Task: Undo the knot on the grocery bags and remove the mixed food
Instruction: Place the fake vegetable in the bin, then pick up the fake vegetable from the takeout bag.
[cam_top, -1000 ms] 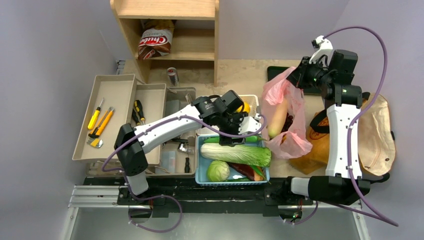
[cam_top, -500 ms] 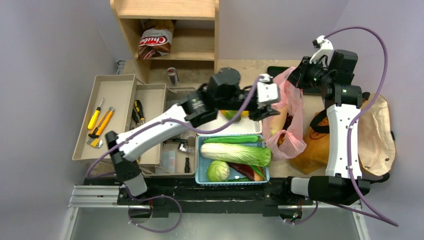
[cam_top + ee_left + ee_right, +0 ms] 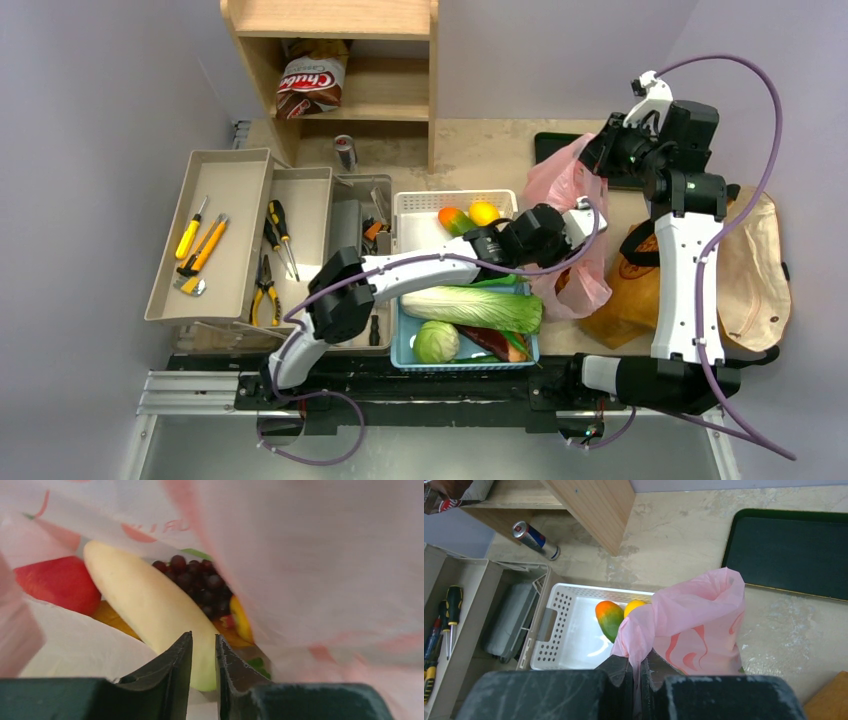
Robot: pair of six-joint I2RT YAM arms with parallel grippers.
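While the left claw (image 3: 203,636), jaws nearly together and any grip impossible to tell, sits at the white daikon (image 3: 145,600) beside dark grapes (image 3: 195,580) inside the pink bag (image 3: 694,625) on the worktop (image 3: 684,535), it may slip off the smooth root or snag the thin plastic that the right claw (image 3: 640,659), farther back, holds pinched.

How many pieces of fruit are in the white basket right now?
2. A red-green mango and a yellow fruit lie side by side in the white basket, the yellow one on the right. The left arm covers its near side, so more may be hidden.
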